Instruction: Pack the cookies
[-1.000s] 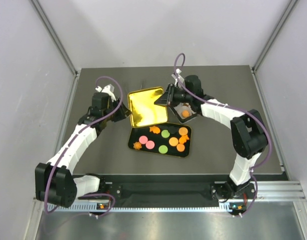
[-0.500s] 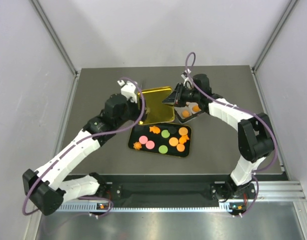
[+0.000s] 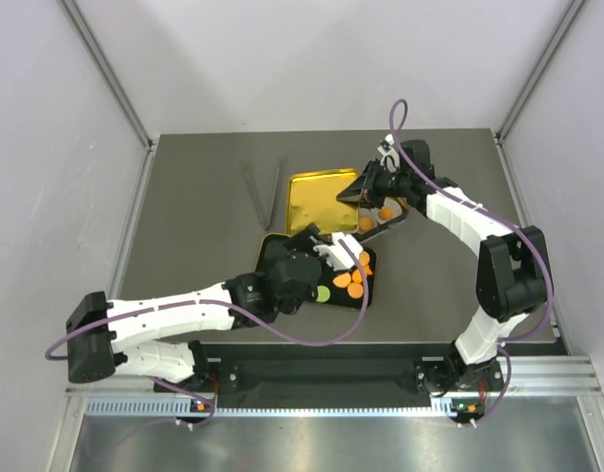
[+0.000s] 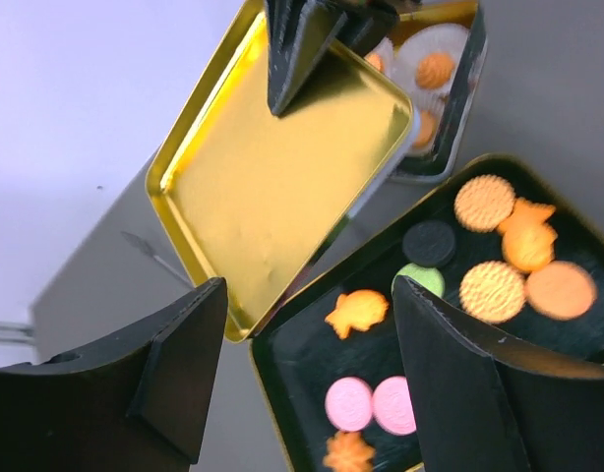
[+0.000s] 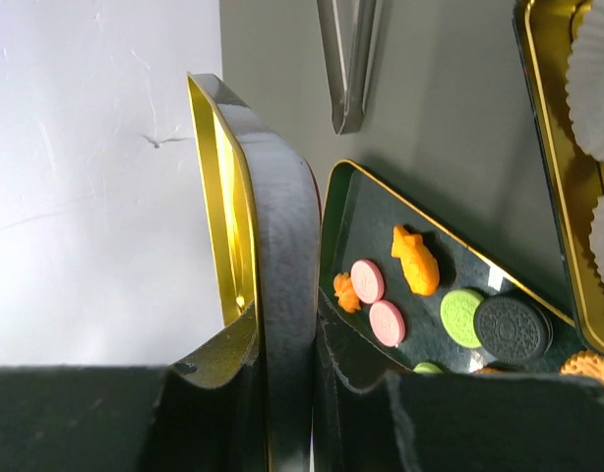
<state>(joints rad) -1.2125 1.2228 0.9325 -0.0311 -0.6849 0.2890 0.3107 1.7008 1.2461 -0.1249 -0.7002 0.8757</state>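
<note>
Gold lid (image 4: 282, 187) sat tilted, clenched at its edge by the right fingers (image 5: 211, 413); left fingers (image 4: 174, 379) hung released above the black tray (image 4: 282, 364) (just beside the lid) where the cookies (image 4: 492, 291) lay.

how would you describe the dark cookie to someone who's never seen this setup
On the grey table, find the black rectangular tray next to the gold rectangular tin lid. Inside it, beside the round green cookie, lies the round near-black cookie, the only dark one among orange, pink and green pieces.

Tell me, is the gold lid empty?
Empty: the lid shows only bare gold inside; the cookies lie on the black tray beside it.
</note>
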